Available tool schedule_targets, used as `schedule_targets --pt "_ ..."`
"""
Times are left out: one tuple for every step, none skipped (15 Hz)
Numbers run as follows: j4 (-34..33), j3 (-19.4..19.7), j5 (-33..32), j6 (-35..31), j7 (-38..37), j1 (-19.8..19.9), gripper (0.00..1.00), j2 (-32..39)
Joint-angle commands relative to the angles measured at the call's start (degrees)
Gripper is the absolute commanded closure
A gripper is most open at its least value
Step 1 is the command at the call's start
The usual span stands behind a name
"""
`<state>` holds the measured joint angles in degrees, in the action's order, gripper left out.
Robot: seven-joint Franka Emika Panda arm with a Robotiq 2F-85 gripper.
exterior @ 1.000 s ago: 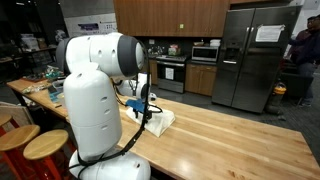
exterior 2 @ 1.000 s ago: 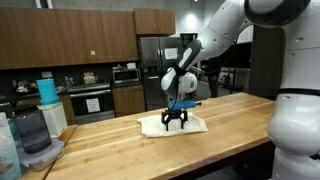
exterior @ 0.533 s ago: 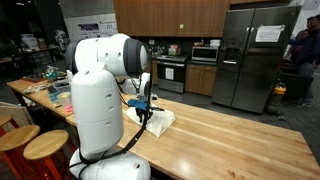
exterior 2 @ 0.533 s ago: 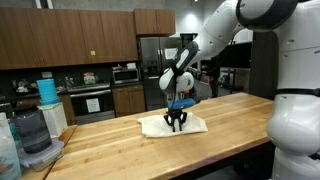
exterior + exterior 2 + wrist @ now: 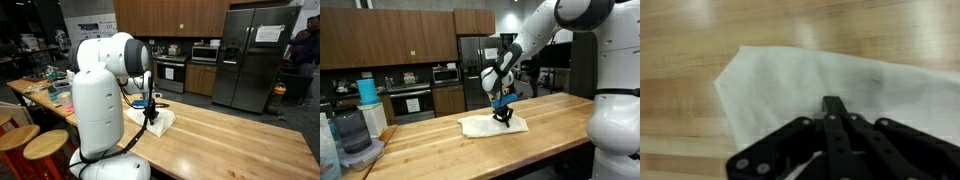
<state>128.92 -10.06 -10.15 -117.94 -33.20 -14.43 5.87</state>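
The gripper (image 5: 503, 118) stands nearly upright over the cloth (image 5: 480, 126), which lies flat and rumpled on the wooden table (image 5: 430, 145), near its middle. In the wrist view the 2 fingers are drawn together to 1 point (image 5: 830, 102) with their tips on the white fabric (image 5: 790, 75), so the tool reads as closed and apparently pinching a bit of cloth, though the pinched fold itself is hidden beneath the tips. To do this grip well, I judge that the tips should press low enough to catch fabric and not just skim it, without scraping the wood, and the hold should stay firm and central so the thin cloth does not slip out. The wrist view alone shows the fingers meeting and a corner of the cloth pointing left, but it is blurred and gives no sense of height. In both exterior views the tool's height and the cloth's place show; in an exterior view the arm's own cable hides part of the cloth (image 5: 165, 120).
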Motion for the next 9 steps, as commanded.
schedule_targets --pt "-1.92 0.89 -5.50 4.62 -4.17 0.47 1.00 -0.19" --pt "-1.68 0.82 -5.53 4.10 -3.71 0.71 1.00 -0.76" --pt "-1.47 0.70 -4.96 3.28 -2.82 0.91 0.84 -1.20" --pt "-1.07 0.51 -3.72 2.11 -1.44 1.13 0.73 -1.82" --pt "-0.78 0.34 -2.75 1.46 -0.13 1.25 0.70 -2.27" --pt "-0.46 0.19 -2.12 0.84 1.07 1.24 0.63 -2.75" --pt "0.02 0.01 -1.64 0.04 2.65 1.22 0.57 -3.27" --pt "0.39 -0.15 -1.15 -0.77 4.55 1.24 0.49 -3.71" --pt "0.69 -0.31 -1.16 -1.37 6.66 1.21 0.44 -4.06"
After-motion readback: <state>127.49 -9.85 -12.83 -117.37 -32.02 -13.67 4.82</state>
